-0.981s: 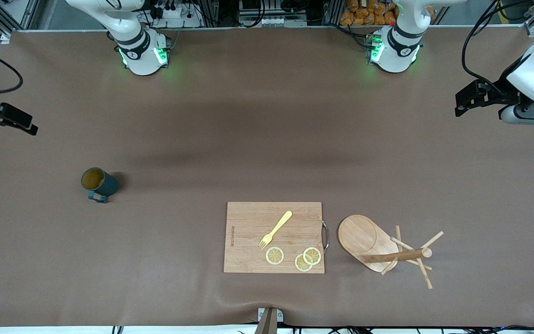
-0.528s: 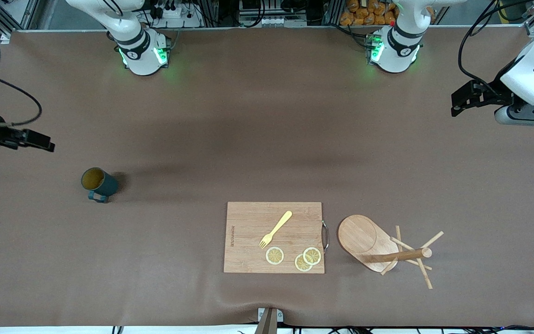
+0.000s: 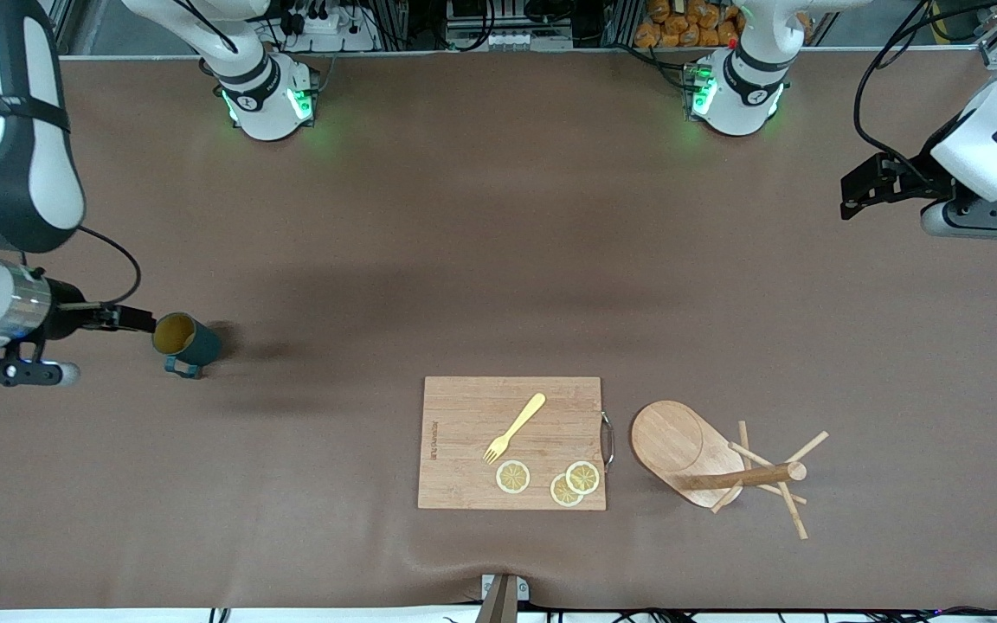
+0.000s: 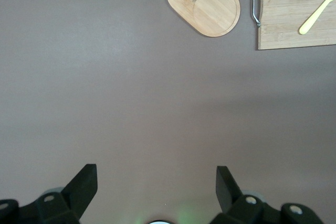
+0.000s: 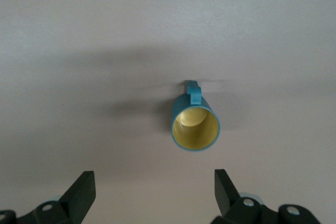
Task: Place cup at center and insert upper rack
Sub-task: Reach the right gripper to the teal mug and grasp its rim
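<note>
The dark teal cup (image 3: 185,340) stands upright near the right arm's end of the table, its handle toward the front camera and its inside tan-yellow. My right gripper (image 3: 133,318) is open and empty, well above the cup's rim on the side toward the table's end. In the right wrist view the cup (image 5: 195,124) is ahead of the open gripper (image 5: 155,192), not between the fingers. The bamboo upper rack (image 3: 689,450) stands upright beside the cutting board. My left gripper (image 3: 860,186) is open and empty, up over the left arm's end of the table. The left wrist view shows the left gripper (image 4: 156,184) and the upper rack's base (image 4: 210,3).
A wooden cutting board (image 3: 464,415) with a metal handle lies near the front edge; a yellow fork (image 3: 516,427) and three lemon slices (image 3: 513,476) lie on it. The board also shows in the left wrist view (image 4: 294,24). The brown table mat (image 3: 498,260) is bare at its middle.
My right arm has swung in from the table's end, and its gripper has come down toward the cup. My left gripper has shifted only slightly. The cup and the rack have not moved.
</note>
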`<state>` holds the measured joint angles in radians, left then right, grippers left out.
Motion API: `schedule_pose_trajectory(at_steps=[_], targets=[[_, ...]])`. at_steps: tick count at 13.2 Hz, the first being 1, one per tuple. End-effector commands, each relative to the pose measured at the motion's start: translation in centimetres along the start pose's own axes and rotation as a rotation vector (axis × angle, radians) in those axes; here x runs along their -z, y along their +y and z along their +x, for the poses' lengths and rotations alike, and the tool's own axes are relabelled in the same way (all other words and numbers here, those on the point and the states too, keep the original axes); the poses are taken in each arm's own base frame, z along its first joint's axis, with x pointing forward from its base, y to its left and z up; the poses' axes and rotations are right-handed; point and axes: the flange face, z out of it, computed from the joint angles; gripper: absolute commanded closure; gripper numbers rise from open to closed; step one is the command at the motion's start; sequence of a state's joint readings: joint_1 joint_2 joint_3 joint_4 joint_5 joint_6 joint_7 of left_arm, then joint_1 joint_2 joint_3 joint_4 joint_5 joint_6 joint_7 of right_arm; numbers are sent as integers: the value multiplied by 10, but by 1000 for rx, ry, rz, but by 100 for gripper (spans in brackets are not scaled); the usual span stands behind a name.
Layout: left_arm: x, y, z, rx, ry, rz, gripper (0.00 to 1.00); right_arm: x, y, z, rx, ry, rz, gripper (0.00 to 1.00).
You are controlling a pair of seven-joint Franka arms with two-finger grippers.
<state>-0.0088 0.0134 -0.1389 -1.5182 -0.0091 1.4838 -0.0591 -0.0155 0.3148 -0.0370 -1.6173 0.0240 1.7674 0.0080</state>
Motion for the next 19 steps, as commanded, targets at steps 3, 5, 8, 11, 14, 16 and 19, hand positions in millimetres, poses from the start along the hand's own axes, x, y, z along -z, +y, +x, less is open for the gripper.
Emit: schedule_pose_trajectory(at_steps=[3, 5, 8, 11, 14, 16, 19], targets=[[4, 1, 1, 5, 13, 10, 0, -67, 8, -4, -15, -19, 0, 0], [4, -1, 1, 8, 13, 9, 0, -82, 8, -5, -17, -33, 0, 0], [3, -3, 2, 13, 10, 9, 0, -115, 14, -10, -26, -15, 1, 3], [3, -5, 2, 16, 10, 9, 0, -139, 14, -13, -26, 21, -1, 18], [3, -6, 2, 17, 10, 9, 0, -157, 13, -16, -24, 6, -2, 24], [3, -6, 2, 16, 10, 9, 0, -168, 13, -19, -27, -10, -2, 26], [3, -6, 2, 16, 12, 9, 0, -177, 10, -22, -24, -8, -2, 44]])
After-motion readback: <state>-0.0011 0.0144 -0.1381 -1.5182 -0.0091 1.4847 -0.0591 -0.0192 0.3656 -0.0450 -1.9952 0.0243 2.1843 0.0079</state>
